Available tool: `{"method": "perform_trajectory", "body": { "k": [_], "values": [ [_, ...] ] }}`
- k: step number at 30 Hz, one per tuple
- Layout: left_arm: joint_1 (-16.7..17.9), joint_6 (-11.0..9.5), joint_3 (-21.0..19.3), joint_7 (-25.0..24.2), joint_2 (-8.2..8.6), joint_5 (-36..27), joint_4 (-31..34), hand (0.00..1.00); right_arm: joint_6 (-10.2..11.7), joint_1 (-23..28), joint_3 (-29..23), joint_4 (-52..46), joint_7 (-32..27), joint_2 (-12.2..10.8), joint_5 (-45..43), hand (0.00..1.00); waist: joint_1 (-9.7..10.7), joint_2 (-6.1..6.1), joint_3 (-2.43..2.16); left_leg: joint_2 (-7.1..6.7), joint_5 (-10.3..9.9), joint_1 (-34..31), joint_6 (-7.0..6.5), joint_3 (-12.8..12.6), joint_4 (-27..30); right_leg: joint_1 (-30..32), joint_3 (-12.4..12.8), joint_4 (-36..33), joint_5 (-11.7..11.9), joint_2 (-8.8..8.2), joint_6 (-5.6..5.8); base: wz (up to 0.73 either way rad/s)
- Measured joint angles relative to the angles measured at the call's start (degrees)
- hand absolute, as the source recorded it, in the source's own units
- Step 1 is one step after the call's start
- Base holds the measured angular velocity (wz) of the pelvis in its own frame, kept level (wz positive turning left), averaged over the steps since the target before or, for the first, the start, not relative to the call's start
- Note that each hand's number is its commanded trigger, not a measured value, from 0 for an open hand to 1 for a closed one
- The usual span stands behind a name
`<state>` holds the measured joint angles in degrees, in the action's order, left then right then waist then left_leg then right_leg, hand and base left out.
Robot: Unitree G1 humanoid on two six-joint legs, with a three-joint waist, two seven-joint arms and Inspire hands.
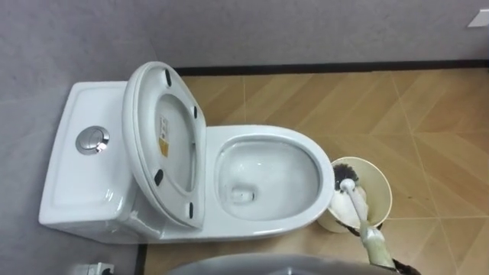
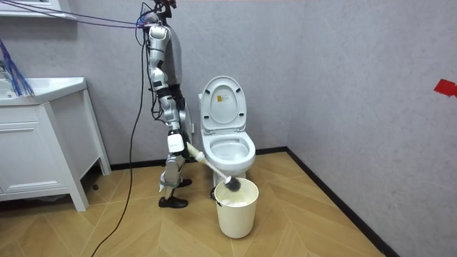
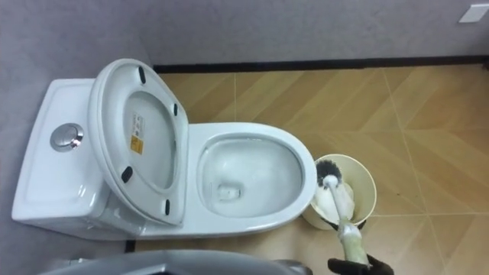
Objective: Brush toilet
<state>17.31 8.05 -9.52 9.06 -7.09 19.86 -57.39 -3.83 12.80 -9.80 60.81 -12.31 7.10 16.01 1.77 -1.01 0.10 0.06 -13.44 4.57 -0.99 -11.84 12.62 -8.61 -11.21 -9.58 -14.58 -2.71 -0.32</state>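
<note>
Standing on wood floor (image 1: pixel 428 114): open toilet (image 1: pixel 267 221); brush (image 1: pixel 348 185) at bucket (image 1: pixel 384 195).

Both eye views look steeply down from the robot's head onto the toilet (image 1: pixel 306 149) and bucket (image 1: pixel 386 191); the room view sees these from well back.

a bathroom, with a white toilet (image 2: pixel 230 153) and a washbasin cabinet (image 2: pixel 32 153).
</note>
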Motion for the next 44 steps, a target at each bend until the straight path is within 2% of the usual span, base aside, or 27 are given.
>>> {"method": "perform_trajectory", "body": {
  "k": [9, 15, 21, 28, 33, 44],
  "values": [
    [0.22, 1.95, 0.12, -0.96, 0.09, 1.14, -0.02, 0.0, -0.82, 0.12, -0.15, 4.29, -0.21, -0.04, 13.47, 0.0, 0.03, 0.11, -0.03, -0.14, 0.0, 0.35, 0.0, 0.11, 0.0, -0.5, -0.15, -0.07, 0.01, -0.02, 0.01, 0.0],
    [0.24, 2.05, 0.07, -1.56, 0.11, 1.11, 0.0, 0.0, -1.14, -0.02, -0.5, 5.98, 1.35, -0.07, 17.48, 0.0, 0.11, 0.23, -0.01, -0.15, -0.01, 0.41, -0.02, 0.37, 0.02, -0.5, -0.15, 0.02, -0.03, -0.04, 0.03, 0.0],
    [0.21, 2.03, -0.43, -2.7, 0.79, 2.36, 0.04, 0.0, -1.19, 0.21, -0.48, 6.15, 3.41, -0.07, 17.48, 0.0, 0.46, 0.43, -0.05, -0.2, -0.01, 0.16, -0.02, 0.57, 0.07, -0.43, -0.34, 0.07, -0.02, -0.04, 0.03, 0.01],
    [0.14, 2.68, -0.37, -3.21, 0.81, 3.5, 0.11, 0.0, -1.34, 0.09, -0.14, 6.57, 7.76, 0.21, 10.8, 0.0, 0.87, 0.35, -0.13, -0.29, 0.0, 0.06, -0.02, 0.77, 0.2, -0.49, -0.3, -0.15, -0.02, 0.26, 0.02, 0.01],
    [-0.27, 2.92, -0.03, -3.25, 0.87, 4.82, -0.03, 0.0, -1.25, -0.88, 2.2, 7.97, 10.34, 0.27, 4.75, 0.0, 0.84, 0.2, -0.1, -0.19, 0.0, 0.11, -0.02, 0.66, 0.15, -0.43, -0.01, 0.05, -0.03, 0.26, 0.01, -0.01],
    [-2.02, 4.24, 1.66, -3.58, 0.89, 5.16, -2.43, 0.0, -1.83, -1.75, 5.41, 8.04, 11.47, 0.58, -5.66, 0.0, 0.7, -0.2, -0.11, 0.05, 0.0, 0.13, -0.02, 0.68, 0.42, -0.4, 0.21, -0.08, 0.01, 0.16, -0.07, 0.0]
  ]
}}
